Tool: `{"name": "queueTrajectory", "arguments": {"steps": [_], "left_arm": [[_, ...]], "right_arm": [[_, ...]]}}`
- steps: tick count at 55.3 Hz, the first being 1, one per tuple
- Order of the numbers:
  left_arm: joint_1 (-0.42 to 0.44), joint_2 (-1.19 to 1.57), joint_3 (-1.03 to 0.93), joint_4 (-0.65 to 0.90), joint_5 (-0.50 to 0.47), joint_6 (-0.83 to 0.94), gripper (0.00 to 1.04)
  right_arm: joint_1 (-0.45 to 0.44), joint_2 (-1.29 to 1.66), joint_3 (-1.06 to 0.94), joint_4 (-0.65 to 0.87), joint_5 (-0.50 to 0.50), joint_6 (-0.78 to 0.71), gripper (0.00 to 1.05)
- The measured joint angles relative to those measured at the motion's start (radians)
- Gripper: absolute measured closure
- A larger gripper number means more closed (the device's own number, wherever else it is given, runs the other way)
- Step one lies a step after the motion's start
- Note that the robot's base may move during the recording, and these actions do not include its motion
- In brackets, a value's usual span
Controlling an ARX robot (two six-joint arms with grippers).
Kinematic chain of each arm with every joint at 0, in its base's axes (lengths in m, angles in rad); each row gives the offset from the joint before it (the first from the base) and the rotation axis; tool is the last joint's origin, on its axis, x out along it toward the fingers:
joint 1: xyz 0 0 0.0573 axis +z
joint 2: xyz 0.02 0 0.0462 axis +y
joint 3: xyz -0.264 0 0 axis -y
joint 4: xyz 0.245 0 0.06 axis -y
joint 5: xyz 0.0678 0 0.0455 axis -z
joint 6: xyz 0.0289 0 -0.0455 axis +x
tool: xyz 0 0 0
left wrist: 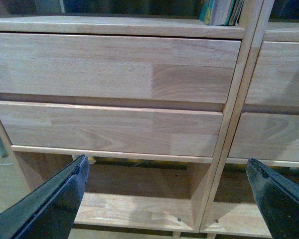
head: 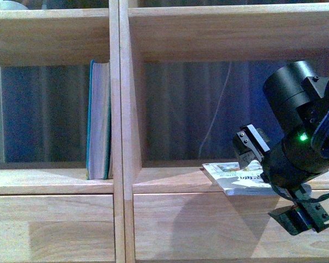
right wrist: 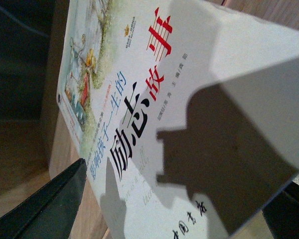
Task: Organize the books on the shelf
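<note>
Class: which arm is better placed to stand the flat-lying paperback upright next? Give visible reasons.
Right. The right tool is open around the paperback, which lies flat on the shelf. The left tool hangs open down by the drawers, away from it.

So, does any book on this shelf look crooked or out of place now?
Yes, one. The thin paperback lies flat in the right compartment of the shelf, turned at an angle, with its near corner sticking out over the front edge. The teal book stands upright against the divider on the left, which looks proper.
</note>
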State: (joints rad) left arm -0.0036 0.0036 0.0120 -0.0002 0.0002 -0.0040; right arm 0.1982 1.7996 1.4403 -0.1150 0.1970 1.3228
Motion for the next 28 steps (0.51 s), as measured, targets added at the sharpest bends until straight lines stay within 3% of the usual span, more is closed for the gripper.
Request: {"name": "queueTrajectory", "arguments": {"steps": [5,15,28], "left_arm": [[0.000,0.000,0.000,0.000,0.000,0.000,0.07],[0.000,0.000,0.000,0.000,0.000,0.000,0.07],[0.000,0.000,0.000,0.000,0.000,0.000,0.07]], "right_arm": [[-0.002,0.019,0.009,-0.012,0.018,0.006,0.09],[-0.002,0.015,0.011,-0.008,0.025,0.018,0.35],[-0.008,-0.013,-0.003,0.011,0.027,0.018,0.76]]}}
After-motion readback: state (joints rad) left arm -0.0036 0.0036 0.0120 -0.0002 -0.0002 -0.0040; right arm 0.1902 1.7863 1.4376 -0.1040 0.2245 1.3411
